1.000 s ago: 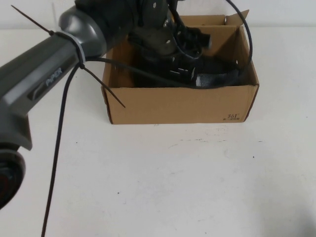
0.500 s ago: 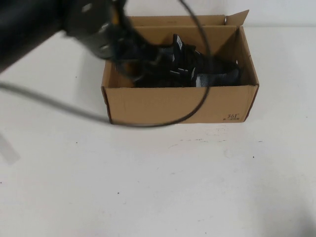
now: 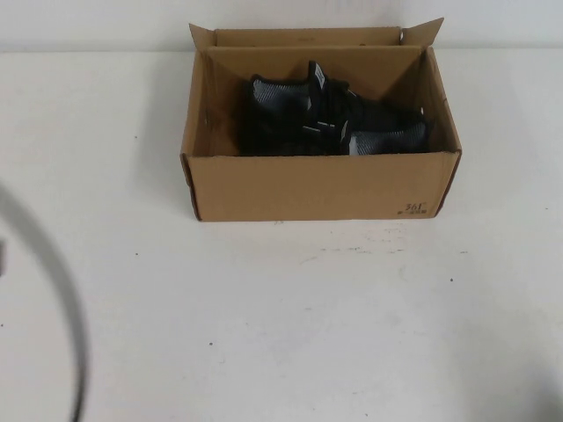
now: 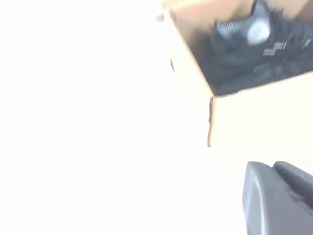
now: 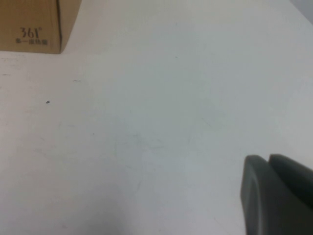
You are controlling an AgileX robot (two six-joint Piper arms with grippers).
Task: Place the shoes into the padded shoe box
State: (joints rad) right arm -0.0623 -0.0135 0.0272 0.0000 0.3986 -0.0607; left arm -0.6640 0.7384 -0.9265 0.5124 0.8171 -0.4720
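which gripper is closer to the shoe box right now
Left. The left gripper looks onto the shoe box at its left end, with the shoes inside in view. The right gripper rests on bare table, with only the box's printed corner in view.

We can read one mark: the dark printed "361°" on the brown corrugated cardboard shoe box [image 5: 30,24], low on its side, near a bottom corner. Right under the number runs a line of tiny dark print, and we cannot read it. From the high camera the same mark sits at the lower right corner of the box's [image 3: 321,186] front wall, where it looks like "361". We find no other words or numbers that can be read
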